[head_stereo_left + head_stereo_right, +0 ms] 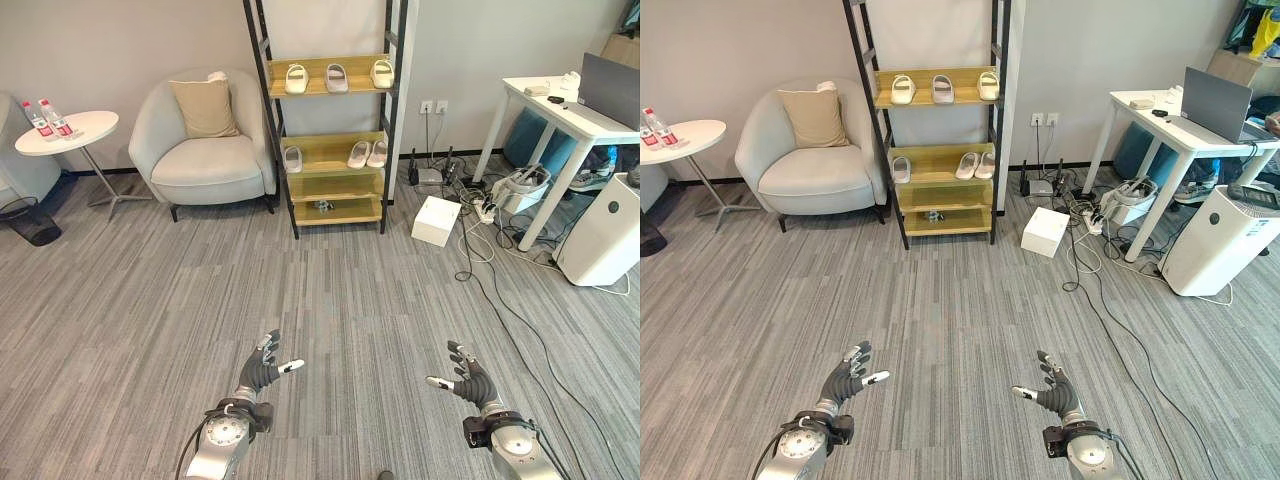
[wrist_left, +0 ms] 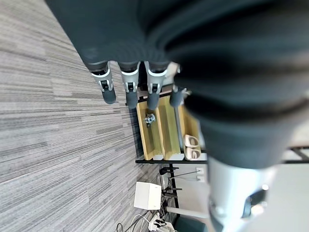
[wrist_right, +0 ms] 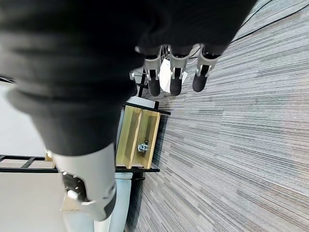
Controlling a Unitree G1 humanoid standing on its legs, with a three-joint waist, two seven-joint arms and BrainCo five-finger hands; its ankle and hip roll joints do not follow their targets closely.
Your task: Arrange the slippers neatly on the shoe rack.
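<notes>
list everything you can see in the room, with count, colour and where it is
shoe rack: one, black frame with wooden shelves, against the back wall
slippers: six, pale; three on the top shelf, three on the shelf below
small object: one, grey, on the lowest shelf
armchair: one, light grey, left of the rack
cushion: one, beige, on the armchair
round table: one, white, far left
bottles: two, red-labelled, on the round table
bin: one, black, beside the round table
white box: one, on the floor right of the rack
desk: one, white, right
laptop: one, grey, on the desk
left hand: open, over the carpet
right hand: open, over the carpet
</notes>
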